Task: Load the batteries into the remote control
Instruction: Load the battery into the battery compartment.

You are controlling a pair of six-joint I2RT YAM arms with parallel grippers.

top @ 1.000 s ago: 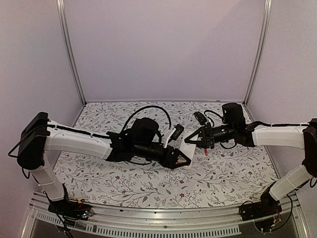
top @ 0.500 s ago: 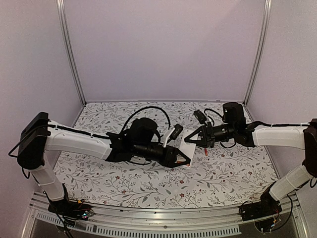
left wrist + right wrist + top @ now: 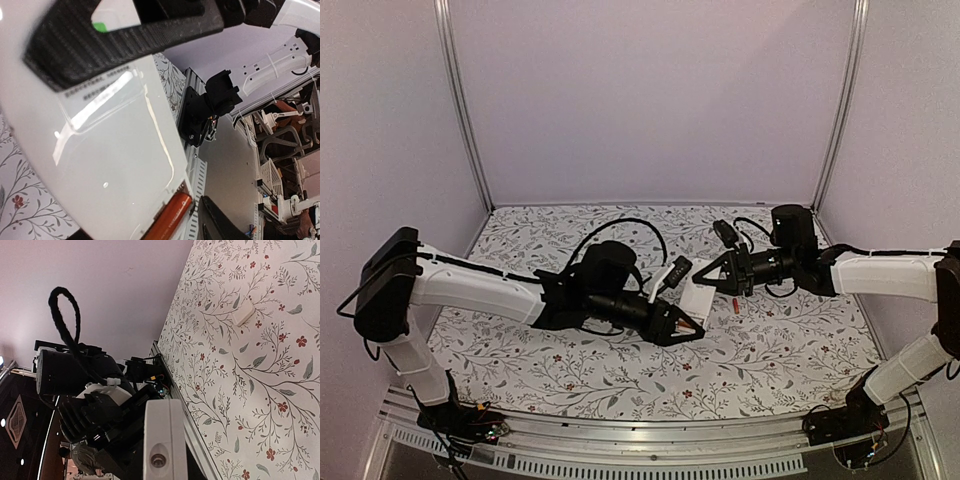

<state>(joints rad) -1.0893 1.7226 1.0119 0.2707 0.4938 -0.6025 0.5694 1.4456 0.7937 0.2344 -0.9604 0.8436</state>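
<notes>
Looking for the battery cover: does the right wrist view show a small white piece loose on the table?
Yes, a small white piece lies alone on the flowered table, away from the remote.

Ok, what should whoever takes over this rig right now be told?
Right gripper: shut on one end of the remote control.
Left gripper: jaws straddle the remote's other end; grip unclear.
First battery: at the remote's edge, between the left jaws.
Second battery: apparently the red bit on the table near the right gripper.
Done: neither visibly seated. Left: seat both.
</notes>
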